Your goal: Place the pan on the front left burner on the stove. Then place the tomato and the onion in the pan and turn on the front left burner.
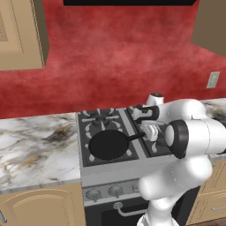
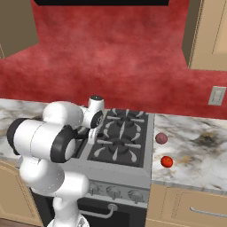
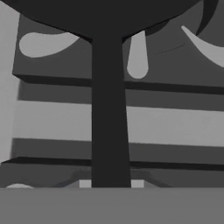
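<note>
A simulated kitchen with a red wall and tan cabinets. A round, shallow, matte black frying pan (image 1: pixel 108 145) sits on the front left burner (image 1: pixel 98 155) of a grey steel four-burner gas stove (image 1: pixel 106 176), on top of black grates with pale curved patches. Its long, thin, straight handle (image 1: pixel 135 136) reaches toward the middle of the stove, where the white arm's pincer (image 1: pixel 148 131) is pressed together on it; in the hand view the dark handle (image 3: pixel 109 113) runs straight up between the finger tips to the pan's rim.

The first step, setting the pan down, looks nearly finished. The next move would call for letting go of the handle, lifting clear, and swinging right to the vegetables.

On the veined white marble counter (image 2: pixel 199 155) right of the stove lie a small, glossy, bright red-orange tomato (image 2: pixel 166 162) and, just behind it, a dull pink-mauve round onion (image 2: pixel 161 138), slightly apart. Round grey knobs (image 1: pixel 115 190) line the stove front above the oven's bar handle.
</note>
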You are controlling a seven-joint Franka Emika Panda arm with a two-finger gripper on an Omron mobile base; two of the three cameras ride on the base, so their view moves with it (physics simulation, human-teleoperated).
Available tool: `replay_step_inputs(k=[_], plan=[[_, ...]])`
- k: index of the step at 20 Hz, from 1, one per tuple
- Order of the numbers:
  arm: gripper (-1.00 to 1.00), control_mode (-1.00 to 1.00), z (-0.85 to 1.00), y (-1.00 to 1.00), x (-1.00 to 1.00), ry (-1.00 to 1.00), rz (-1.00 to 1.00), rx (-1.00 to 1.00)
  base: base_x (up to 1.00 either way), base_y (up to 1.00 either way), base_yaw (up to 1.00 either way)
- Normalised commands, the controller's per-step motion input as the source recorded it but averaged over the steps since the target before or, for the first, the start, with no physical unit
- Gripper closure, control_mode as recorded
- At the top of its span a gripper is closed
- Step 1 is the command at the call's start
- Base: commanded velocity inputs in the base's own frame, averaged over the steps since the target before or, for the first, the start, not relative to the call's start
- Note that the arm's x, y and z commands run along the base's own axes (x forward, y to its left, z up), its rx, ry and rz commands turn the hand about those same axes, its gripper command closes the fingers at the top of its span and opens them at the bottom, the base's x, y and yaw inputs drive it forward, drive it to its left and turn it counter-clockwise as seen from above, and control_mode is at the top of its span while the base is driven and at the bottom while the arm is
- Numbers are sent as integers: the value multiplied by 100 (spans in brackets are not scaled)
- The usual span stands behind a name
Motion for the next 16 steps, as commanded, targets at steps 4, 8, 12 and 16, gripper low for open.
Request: replay_step_inputs(k=[4,8,12,16], plan=[[100,-100,-16,9,24,0,-1,0,0,0,0],[100,-100,-16,9,22,0,-1,0,0,0,0],[100,-100,-23,9,22,0,0,0,0,0,0],[100,-100,-33,9,22,0,0,0,0,0,0]])
